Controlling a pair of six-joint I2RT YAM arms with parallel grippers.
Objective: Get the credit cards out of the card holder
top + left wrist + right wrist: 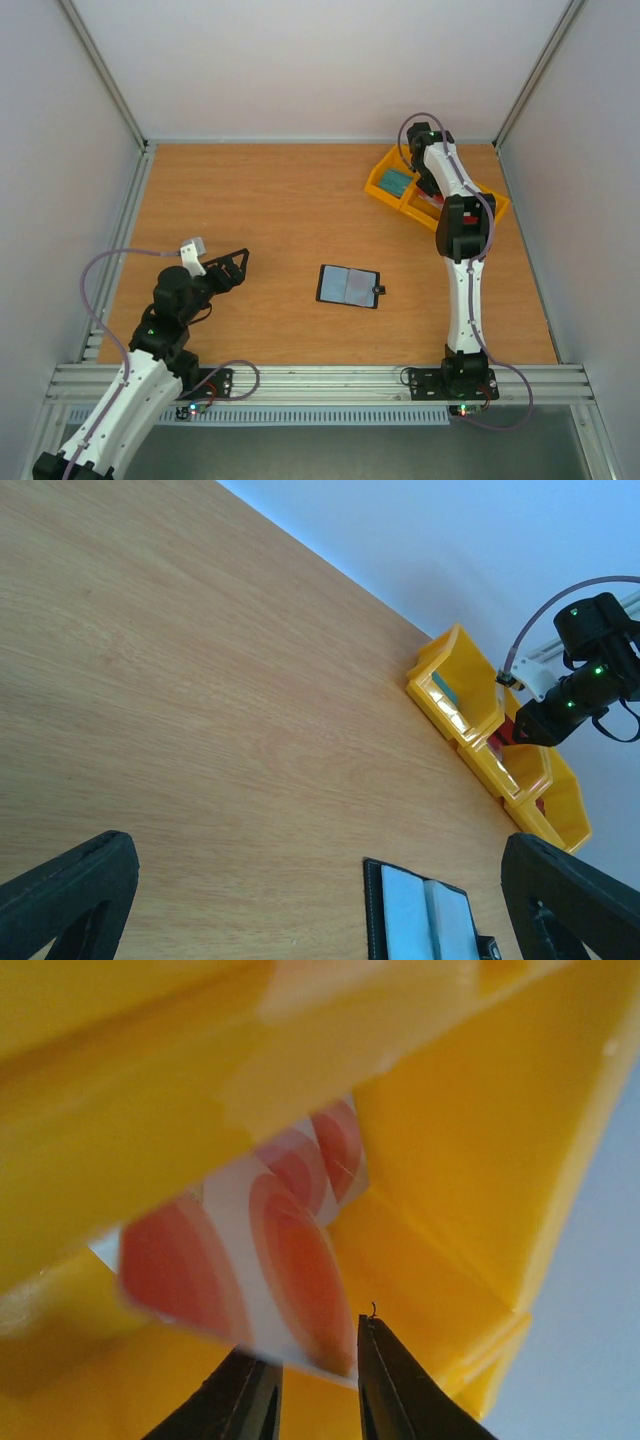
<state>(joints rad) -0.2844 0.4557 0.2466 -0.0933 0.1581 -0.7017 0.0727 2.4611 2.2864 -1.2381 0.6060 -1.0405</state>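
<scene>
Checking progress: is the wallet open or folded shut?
Open: the wallet lies spread flat, both pale panels and the centre fold showing.

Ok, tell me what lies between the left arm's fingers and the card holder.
Nothing. Only bare table separates the left arm's fingers from the card holder. The top external view shows the whole stretch, and the left wrist view agrees.

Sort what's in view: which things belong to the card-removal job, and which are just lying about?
Job: card holder; red-and-white card at the right gripper; teal card; yellow tray holding both cards.
Idle: left gripper, open and empty, short of the card holder.
</scene>
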